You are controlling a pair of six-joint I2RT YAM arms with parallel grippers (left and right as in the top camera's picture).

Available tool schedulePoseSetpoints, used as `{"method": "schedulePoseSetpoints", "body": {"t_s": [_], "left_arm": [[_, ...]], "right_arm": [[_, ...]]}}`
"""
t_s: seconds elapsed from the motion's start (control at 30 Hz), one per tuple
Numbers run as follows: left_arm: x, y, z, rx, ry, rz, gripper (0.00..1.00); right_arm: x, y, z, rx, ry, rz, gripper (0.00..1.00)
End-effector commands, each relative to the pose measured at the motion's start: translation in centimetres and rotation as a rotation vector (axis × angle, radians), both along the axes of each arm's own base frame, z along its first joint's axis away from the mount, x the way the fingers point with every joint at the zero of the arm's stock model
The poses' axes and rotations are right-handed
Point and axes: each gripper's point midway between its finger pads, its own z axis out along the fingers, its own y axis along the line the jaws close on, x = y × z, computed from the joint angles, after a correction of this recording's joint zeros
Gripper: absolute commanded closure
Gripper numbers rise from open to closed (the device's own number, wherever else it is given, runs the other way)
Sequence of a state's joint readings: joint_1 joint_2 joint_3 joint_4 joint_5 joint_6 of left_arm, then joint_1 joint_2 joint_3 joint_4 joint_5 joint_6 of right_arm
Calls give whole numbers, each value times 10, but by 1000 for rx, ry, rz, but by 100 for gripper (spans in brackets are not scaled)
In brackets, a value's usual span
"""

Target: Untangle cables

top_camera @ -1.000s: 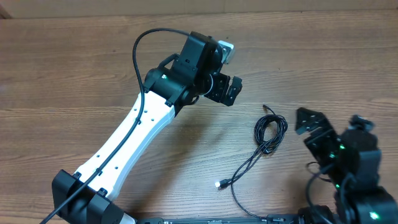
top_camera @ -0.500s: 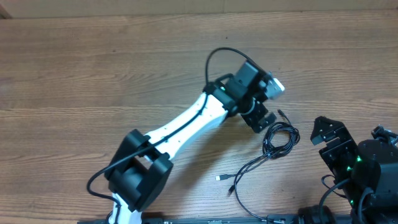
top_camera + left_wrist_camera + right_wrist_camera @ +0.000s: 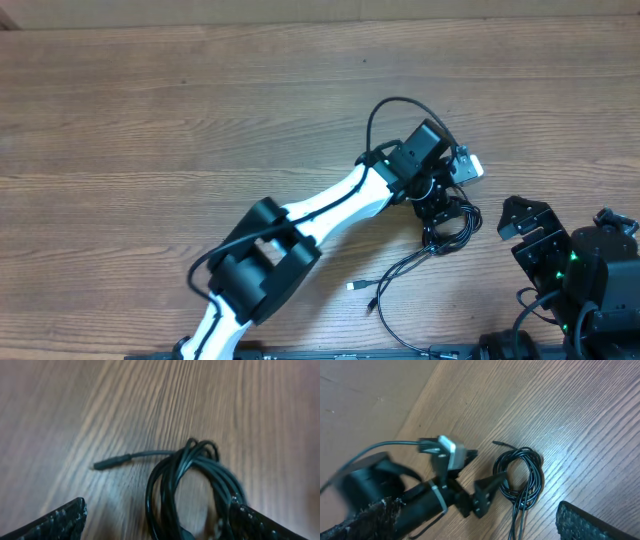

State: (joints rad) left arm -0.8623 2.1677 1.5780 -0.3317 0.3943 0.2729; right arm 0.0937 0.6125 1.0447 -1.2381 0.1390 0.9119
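Now the left hand (image 3: 160, 521), wide apart, straddles the coiled cables (image 3: 192, 480); lower squarely, pinch the bundled coil, then lift slowly off the counter (image 3: 150, 395)

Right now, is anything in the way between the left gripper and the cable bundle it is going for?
Nothing visible does. The left gripper is open right over the cables, whose bunched coil lies on the bare table between its two fingers. The right gripper sits off to the side, apart from the coil.

No legible text, label, brand, number or sign appears on any surface in the three views.
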Motion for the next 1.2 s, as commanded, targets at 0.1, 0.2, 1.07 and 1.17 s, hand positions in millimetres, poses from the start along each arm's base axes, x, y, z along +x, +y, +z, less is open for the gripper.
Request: {"method": "schedulePoseSetpoints", "body": {"t_s": [0.1,0.2,1.07,1.17], "left_arm": [[-2,-8,-18,-27,27,-38,43],[-1,-8,-21,-20,27,-35,43],[57,173,195,-235,113,344,96],[33,186,212,-231,60,230,96]], "right_arm": [[0,-2,9,-15,-25,-3,0],[0,1,9,-2,-23,11,0],[-7,59,6,249,10,240,24],[1,79,7,376,-8,286,33]]}}
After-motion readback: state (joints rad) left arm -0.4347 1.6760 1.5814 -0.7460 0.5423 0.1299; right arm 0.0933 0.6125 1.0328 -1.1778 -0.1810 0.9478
